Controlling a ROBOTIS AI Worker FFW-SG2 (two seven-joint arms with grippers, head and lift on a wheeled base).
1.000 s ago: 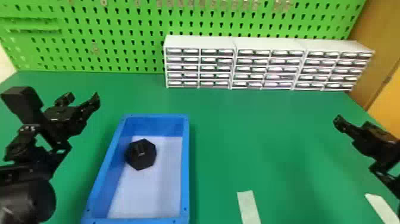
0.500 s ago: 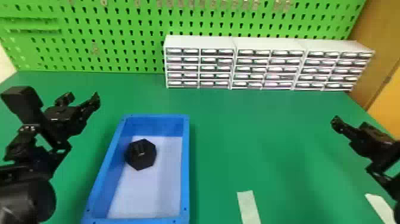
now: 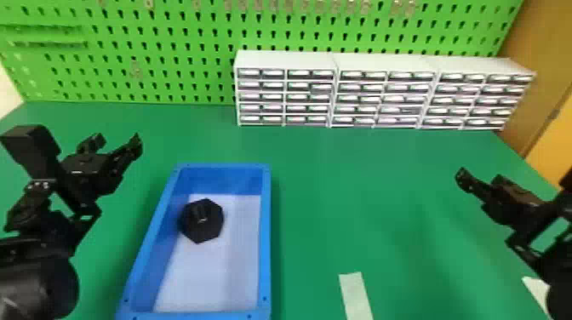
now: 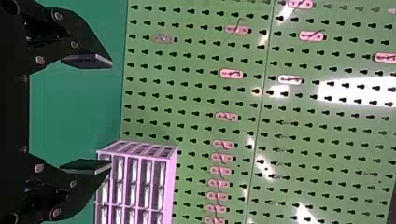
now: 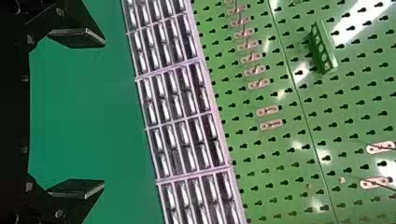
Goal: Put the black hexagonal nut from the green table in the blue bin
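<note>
Right now left gripper (image 3: pixel 117 141)'s open, bin wall (image 3: pixel 151 238) between it and nut (image 3: pixel 202 221); right gripper (image 3: pixel 481 176)'s open, drawers (image 3: pixel 308 98) beyond both

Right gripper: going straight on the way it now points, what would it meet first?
Probably the white drawer units, ahead of the right gripper; depth is unclear, so it might pass above.

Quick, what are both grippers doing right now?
Left gripper: open, holding nothing.
Right gripper: open, holding nothing.
</note>
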